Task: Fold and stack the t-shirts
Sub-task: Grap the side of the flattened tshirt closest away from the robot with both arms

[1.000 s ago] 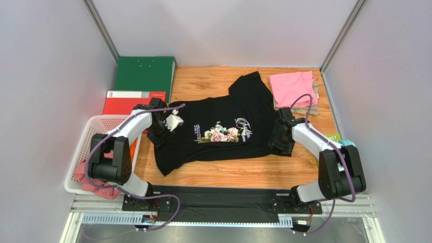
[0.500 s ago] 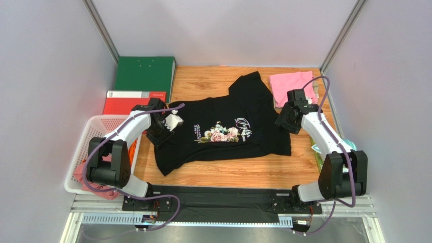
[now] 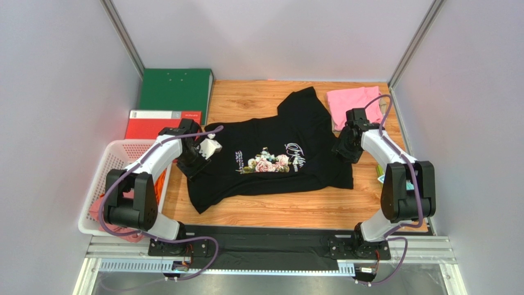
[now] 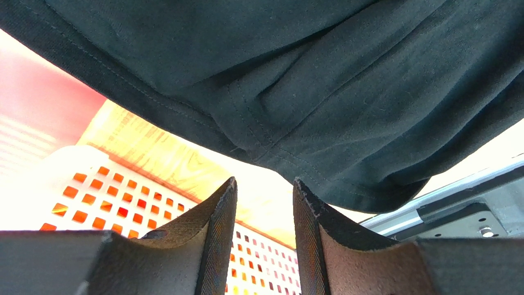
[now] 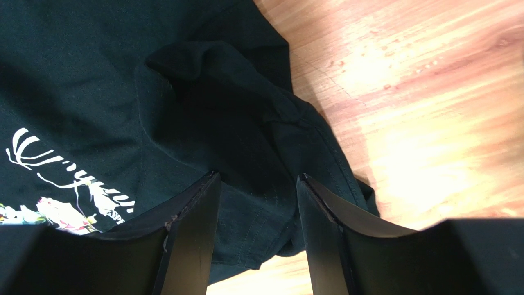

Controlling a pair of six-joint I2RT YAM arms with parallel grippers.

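The black t-shirt [image 3: 270, 153] with rose print and white script lies spread on the wooden table [image 3: 289, 212]. My left gripper [image 3: 197, 165] is open at its left sleeve edge; in the left wrist view the jaws [image 4: 264, 187] stand apart with nothing between them, just below the shirt's hem [image 4: 246, 129]. My right gripper [image 3: 340, 150] is open over the shirt's right edge; in the right wrist view [image 5: 258, 181] it hovers over a bunched fold [image 5: 246, 117]. A folded pink t-shirt [image 3: 353, 103] lies on a beige one [image 3: 385, 109] at the back right.
A white basket [image 3: 114, 157] at the left holds an orange shirt [image 3: 163, 181] and a dusty-rose shirt [image 3: 101, 212]. Green [image 3: 175, 89] and red [image 3: 154, 123] binders lie at the back left. A bit of teal [image 3: 382, 179] shows beside the right arm.
My right gripper has moved from the shirt's near right corner up to its right edge near the pink shirt. The left gripper and the shirt have stayed put.
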